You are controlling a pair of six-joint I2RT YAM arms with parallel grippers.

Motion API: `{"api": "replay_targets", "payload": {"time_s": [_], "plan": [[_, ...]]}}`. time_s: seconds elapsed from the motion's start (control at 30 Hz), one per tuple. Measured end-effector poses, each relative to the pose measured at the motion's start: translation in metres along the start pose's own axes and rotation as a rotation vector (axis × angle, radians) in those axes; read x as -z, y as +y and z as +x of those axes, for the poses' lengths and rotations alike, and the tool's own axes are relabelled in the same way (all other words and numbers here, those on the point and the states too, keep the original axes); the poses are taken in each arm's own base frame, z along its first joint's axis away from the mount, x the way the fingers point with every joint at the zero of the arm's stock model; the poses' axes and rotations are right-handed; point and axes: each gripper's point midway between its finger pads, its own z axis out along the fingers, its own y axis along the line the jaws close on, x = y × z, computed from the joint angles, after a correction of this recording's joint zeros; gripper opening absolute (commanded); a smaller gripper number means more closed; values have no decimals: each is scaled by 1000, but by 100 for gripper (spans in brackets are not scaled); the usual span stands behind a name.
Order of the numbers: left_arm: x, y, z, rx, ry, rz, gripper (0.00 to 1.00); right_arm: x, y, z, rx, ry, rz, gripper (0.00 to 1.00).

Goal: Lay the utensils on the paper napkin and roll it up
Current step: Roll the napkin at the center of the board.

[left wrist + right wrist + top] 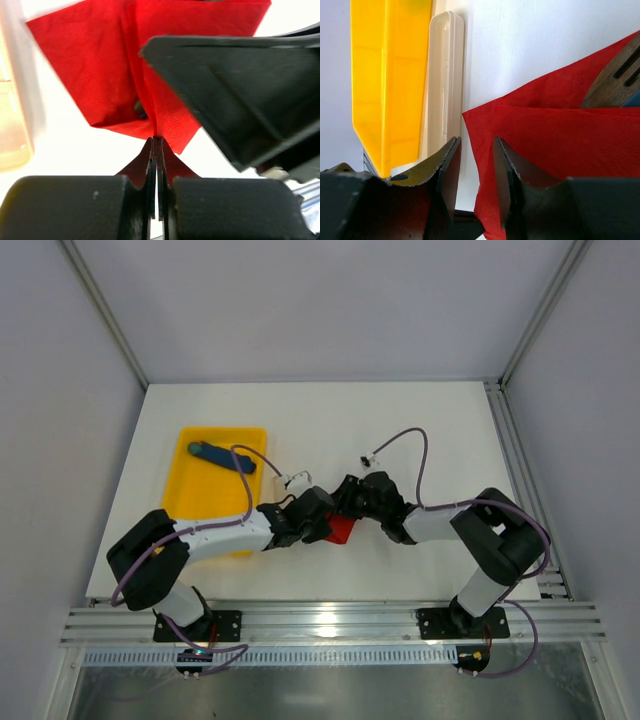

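The red paper napkin lies folded on the white table between both arms. In the left wrist view my left gripper is shut on a raised fold of the paper napkin. My right gripper hovers just behind it, close against the left one. Seen from the right wrist, my right gripper stands open over the napkin's left edge, one finger above the paper and the other above bare table. A brown slotted wooden utensil pokes out of the napkin's fold.
A yellow tray sits at the left with a blue stick-shaped object in it. A cream oblong case lies beside the tray. My right gripper's black body fills the right of the left wrist view.
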Motion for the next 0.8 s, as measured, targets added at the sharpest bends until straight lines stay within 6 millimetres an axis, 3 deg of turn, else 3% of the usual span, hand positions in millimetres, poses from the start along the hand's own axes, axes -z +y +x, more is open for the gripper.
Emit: {"api": "replay_targets", "payload": {"time_s": [0.57, 0.8], "plan": [[3, 16, -1, -3, -18, -47, 0, 25, 15, -23, 106, -39, -8, 40], [2, 25, 4, 9, -10, -68, 0, 27, 2, -15, 152, -1, 35, 40]]}}
